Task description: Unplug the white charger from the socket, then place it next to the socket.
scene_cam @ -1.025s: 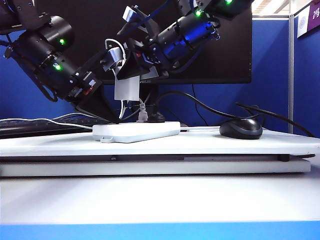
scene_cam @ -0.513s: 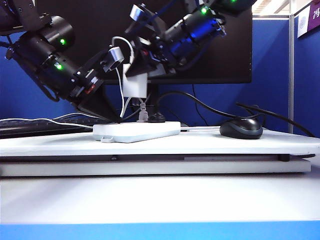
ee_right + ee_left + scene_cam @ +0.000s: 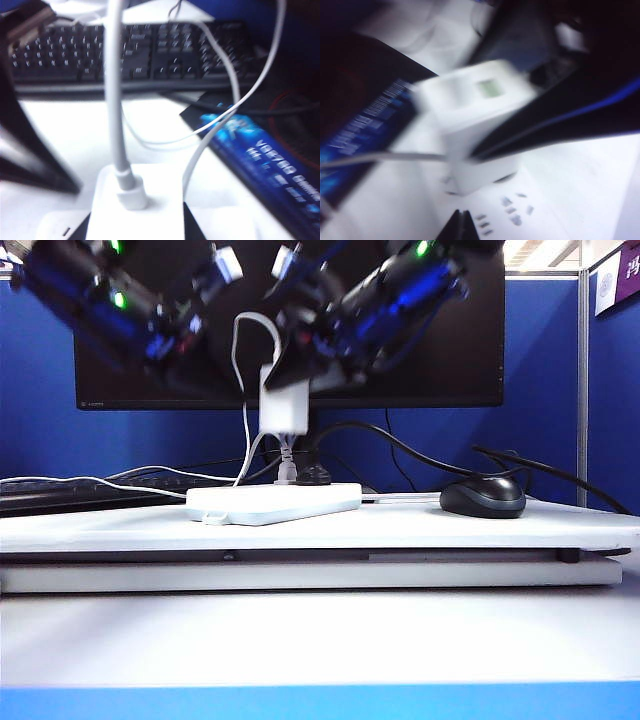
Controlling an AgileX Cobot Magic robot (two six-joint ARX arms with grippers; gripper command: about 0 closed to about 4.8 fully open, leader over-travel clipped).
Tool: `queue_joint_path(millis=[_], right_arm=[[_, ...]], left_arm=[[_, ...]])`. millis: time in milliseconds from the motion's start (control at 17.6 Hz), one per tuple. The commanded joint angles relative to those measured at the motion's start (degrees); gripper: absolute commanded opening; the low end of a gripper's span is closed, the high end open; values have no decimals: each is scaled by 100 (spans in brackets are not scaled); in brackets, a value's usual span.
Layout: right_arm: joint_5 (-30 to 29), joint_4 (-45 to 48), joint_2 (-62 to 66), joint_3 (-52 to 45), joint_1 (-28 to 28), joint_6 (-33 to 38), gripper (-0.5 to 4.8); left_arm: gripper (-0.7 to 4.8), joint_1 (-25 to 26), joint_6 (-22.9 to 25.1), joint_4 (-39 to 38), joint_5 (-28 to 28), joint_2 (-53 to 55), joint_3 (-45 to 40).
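The white charger point(image 3: 284, 400) hangs upright in the air above the socket point(image 3: 272, 502), clear of it. My right gripper point(image 3: 137, 226) is shut on the white charger point(image 3: 134, 210), with a dark finger on each side, and its thin white cable point(image 3: 114, 90) leads up from the top end. In the left wrist view the blurred charger point(image 3: 475, 115) hangs over the socket's point(image 3: 520, 220) slotted face. My left gripper point(image 3: 461, 215) is shut with nothing in it, off the socket. The left arm point(image 3: 120, 305) is raised high at the left.
A black plug point(image 3: 313, 475) and a small grey plug point(image 3: 286, 470) stay in the socket's far end. A black mouse point(image 3: 482, 497) lies to the right on the white board point(image 3: 420, 530). A keyboard point(image 3: 125, 55) and a dark mat point(image 3: 260, 150) lie behind. A monitor point(image 3: 440, 370) stands at the back.
The left arm has lifted off the socket, almost straight up. The right gripper has carried the charger a little up and to the right and kept it upright.
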Motion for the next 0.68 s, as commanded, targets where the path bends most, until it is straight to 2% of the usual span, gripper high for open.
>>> queue_joint_path(millis=[57, 399, 684], right_arm=[[-24, -271, -365, 37, -46, 48, 0], [-48, -719, -658, 39, -101, 50, 0], [-46, -1611, -887, 37, -96, 221, 0]], left_arm=[[-6, -4, -260, 24, -223, -254, 140], [-6, -4, -431, 35, -1034, -741, 282], [-6, -4, -431, 52, -1193, -929, 282]])
